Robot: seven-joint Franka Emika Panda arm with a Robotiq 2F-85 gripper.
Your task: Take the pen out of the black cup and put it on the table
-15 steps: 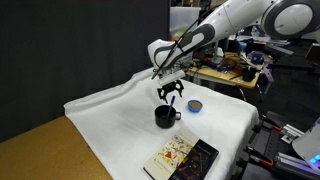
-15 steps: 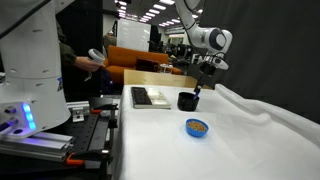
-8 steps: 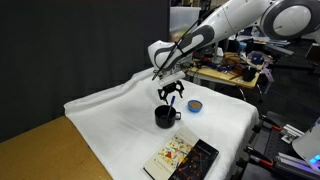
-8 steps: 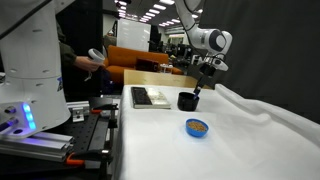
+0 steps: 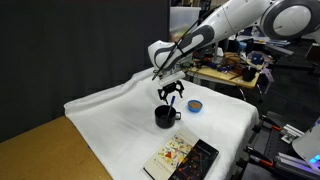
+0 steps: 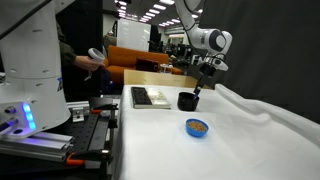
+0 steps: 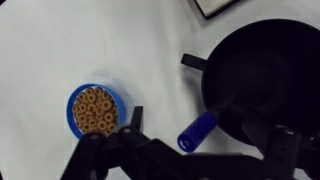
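The black cup [image 5: 164,116] stands on the white-draped table [image 5: 110,112]; it shows in both exterior views [image 6: 187,101] and fills the right of the wrist view [image 7: 262,75]. The blue pen [image 7: 198,131] stands in it, leaning over the rim with its top end toward the wrist camera. My gripper [image 5: 170,95] hangs just above the cup, fingers spread. In the wrist view the fingers [image 7: 210,140] sit on either side of the pen's top without closing on it.
A small round blue dish of orange rings [image 5: 195,104] [image 6: 197,127] [image 7: 97,110] lies beside the cup. A colourful black-edged book [image 5: 180,158] [image 6: 152,97] lies near the table edge. Tan wood [image 5: 40,145] shows at one end.
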